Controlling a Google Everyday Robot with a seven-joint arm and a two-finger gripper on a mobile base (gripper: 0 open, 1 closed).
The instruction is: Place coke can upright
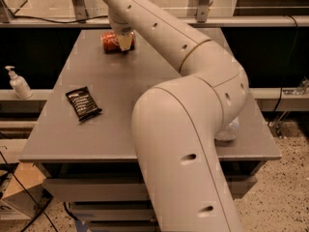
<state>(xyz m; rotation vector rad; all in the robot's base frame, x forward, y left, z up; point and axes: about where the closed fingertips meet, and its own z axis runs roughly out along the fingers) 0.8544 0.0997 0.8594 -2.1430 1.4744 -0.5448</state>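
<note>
The coke can (111,41) is a red can lying on its side at the far end of the grey table (120,91). My gripper (125,42) comes down from above at the can's right end, touching or overlapping it and hiding part of it. My large cream arm sweeps across the right and middle of the view.
A black snack packet (83,103) lies on the table's left side. A clear plastic bottle (228,129) lies near the right front edge, mostly hidden behind my arm. A hand sanitiser pump bottle (18,83) stands on a ledge left of the table.
</note>
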